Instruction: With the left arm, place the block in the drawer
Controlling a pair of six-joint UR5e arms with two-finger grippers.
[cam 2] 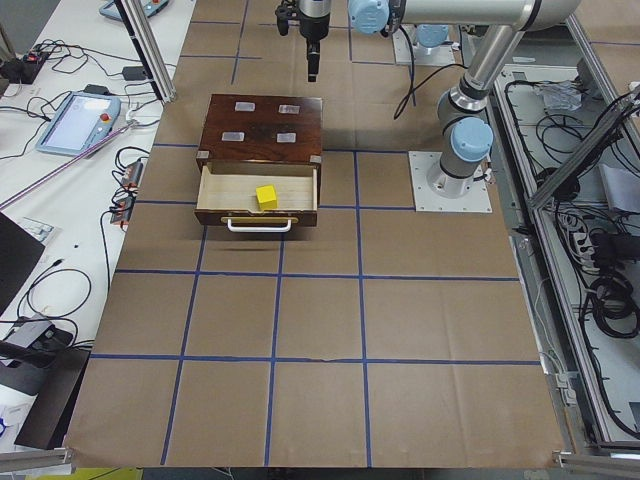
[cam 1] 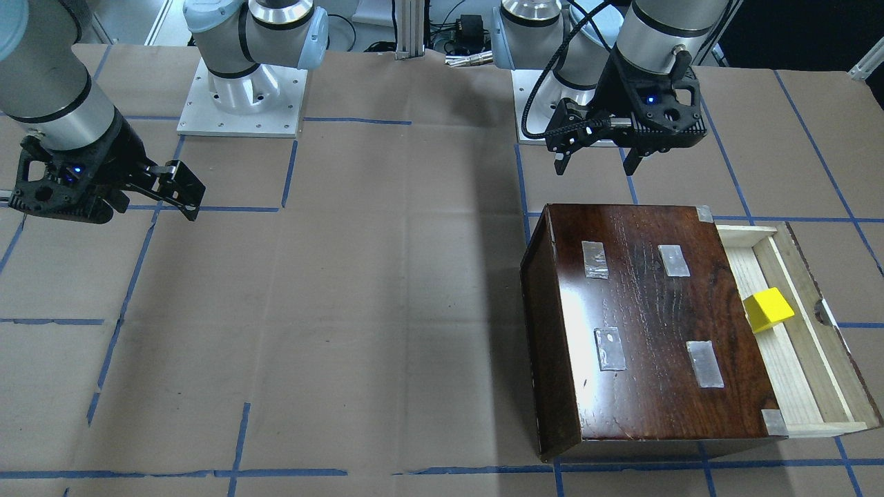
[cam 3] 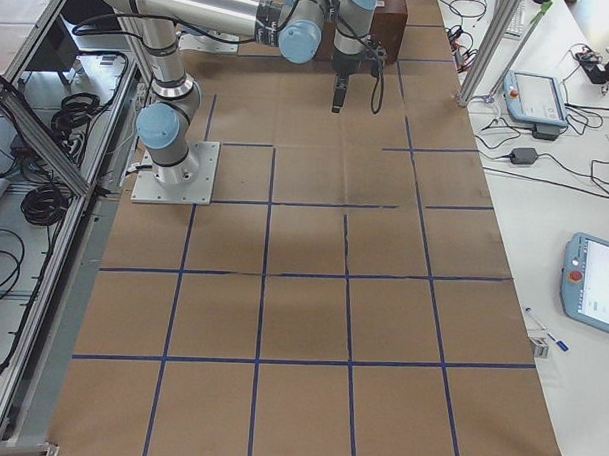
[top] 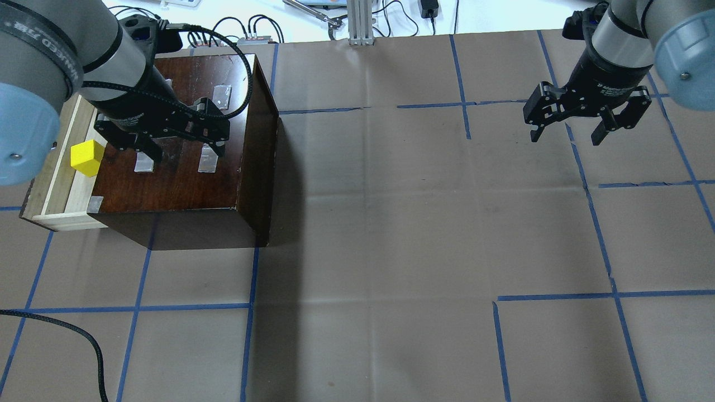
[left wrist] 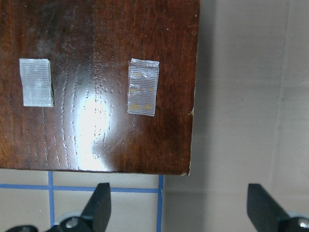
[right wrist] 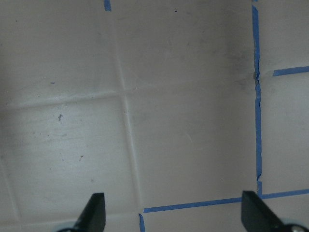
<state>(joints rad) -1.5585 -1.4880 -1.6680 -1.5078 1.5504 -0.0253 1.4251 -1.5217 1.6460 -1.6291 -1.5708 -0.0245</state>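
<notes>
The yellow block (cam 1: 768, 309) lies inside the pulled-out drawer (cam 1: 779, 362) of the dark cabinet (cam 1: 649, 331). It also shows in the overhead view (top: 86, 158) and the exterior left view (cam 2: 265, 196). My left gripper (cam 1: 597, 162) is open and empty. It hangs above the cabinet's top near the edge on the robot's side, apart from the block (top: 184, 153). Its wrist view shows the cabinet top (left wrist: 96, 72) with tape patches between spread fingertips (left wrist: 99, 205). My right gripper (top: 565, 137) is open and empty over bare paper far from the cabinet.
Brown paper with a blue tape grid covers the table. The two arm base plates (cam 1: 242, 96) stand at the robot's side. A loose black cable (top: 67, 329) hangs from the left arm. Teach pendants (cam 2: 75, 120) and wires lie on side tables.
</notes>
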